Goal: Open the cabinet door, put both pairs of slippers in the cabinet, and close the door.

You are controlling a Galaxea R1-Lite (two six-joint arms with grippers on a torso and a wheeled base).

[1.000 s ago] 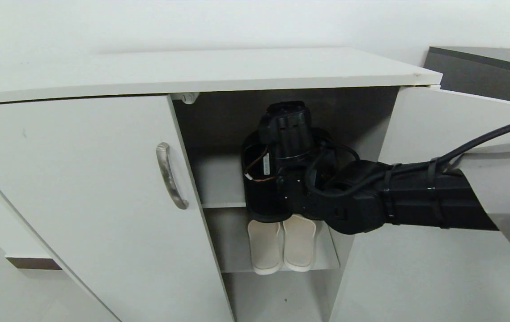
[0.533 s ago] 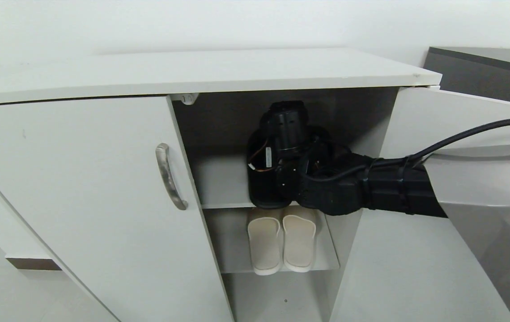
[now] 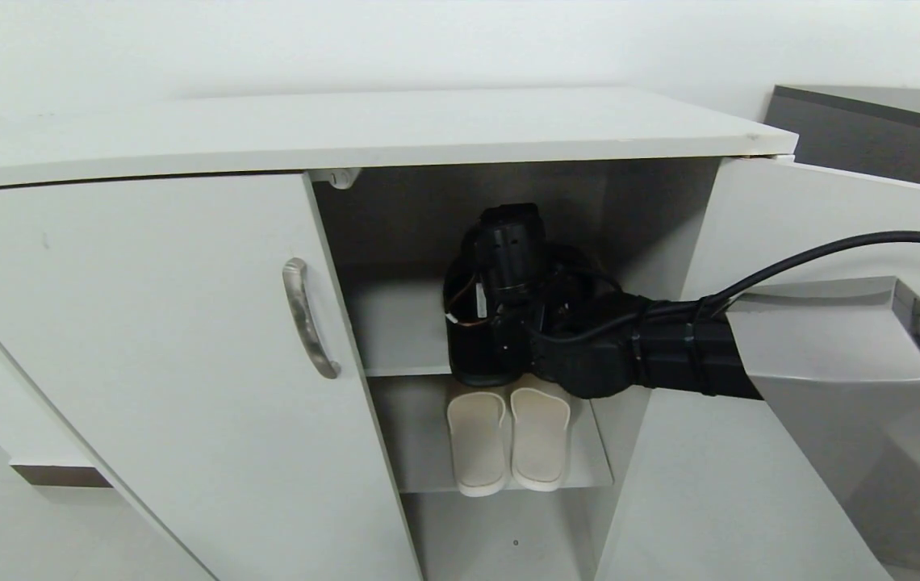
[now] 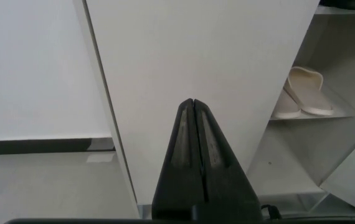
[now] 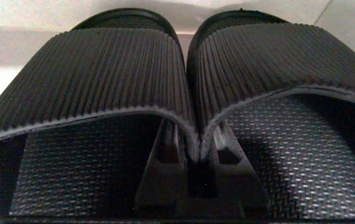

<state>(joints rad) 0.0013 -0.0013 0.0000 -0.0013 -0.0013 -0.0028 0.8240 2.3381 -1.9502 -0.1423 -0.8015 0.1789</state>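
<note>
Black slippers point(image 3: 468, 363) deeper on upper cabinet shelf point(image 3: 399, 331)

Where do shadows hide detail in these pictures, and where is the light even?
Head view: inside the cabinet the upper part lies in shade, so the black slippers barely stand out; the white slippers on the shelf below are well lit. Right wrist view: deep shadow under the black slippers' straps, around the right gripper. Left wrist view: even light on the closed door behind the left gripper.

The white cabinet point(image 3: 395, 129) stands with its right door point(image 3: 783, 218) open. My right claw point(image 5: 192, 146) pinches the black ribbed rubber slippers point(image 5: 115, 68) together at the upper shelf point(image 3: 399, 323)'s front edge. The cream foam slippers point(image 3: 508, 440) lie paired on the lower shelf point(image 3: 420, 452).
</note>
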